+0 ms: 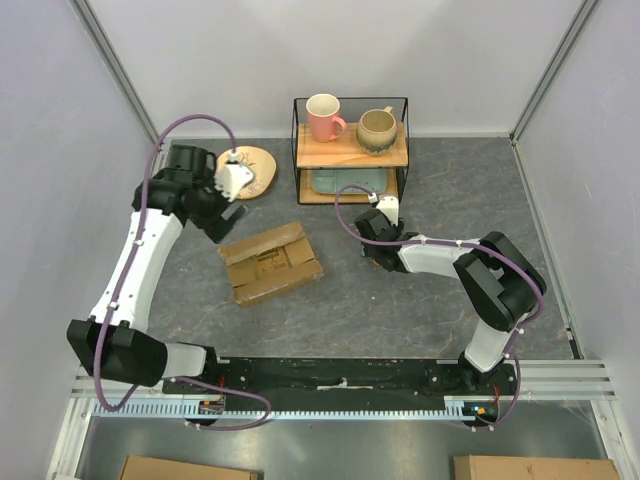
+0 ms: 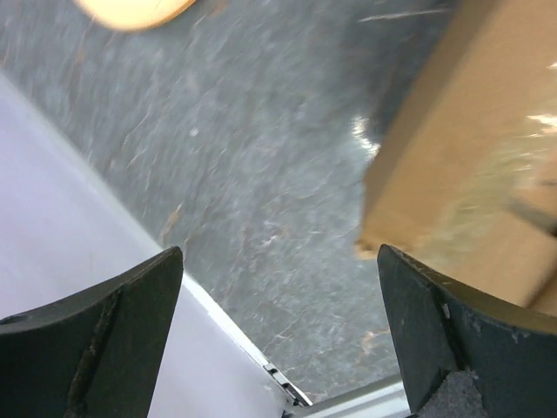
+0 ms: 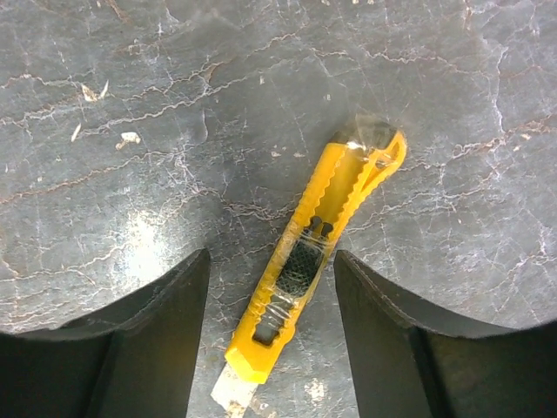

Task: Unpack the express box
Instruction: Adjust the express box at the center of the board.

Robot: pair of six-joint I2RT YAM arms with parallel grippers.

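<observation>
The grey, veined counter (image 1: 400, 300) filled the walled cell, both arms bolted at its near edge. The left arm (image 1: 135, 265) reached up the left side, and the right arm (image 1: 470, 265) bent in towards the middle.

The express box (image 1: 271, 263) lay flat on the counter left of centre, turned askew, with glossy tape on its top. It sat just beside the left arm's wrist and well apart from the right arm's.

At the back stood a black wire shelf (image 1: 350, 150). A pink mug (image 1: 323, 117) and a beige mug (image 1: 377, 129) were upright on its wooden upper board, and a pale green tray (image 1: 345, 183) lay below. A round wooden board (image 1: 250, 160) lay to the left of the shelf.

In the left wrist view the left fingers (image 2: 104, 340) were spread wide with only bare counter between them. The box edge showed off to one side, not touching either finger.

The right fingers (image 3: 130, 348) stood apart over the counter. A yellow utility knife (image 3: 318, 252) lay slanted on the surface in the gap between them, ungripped, nearer one finger than the other
</observation>
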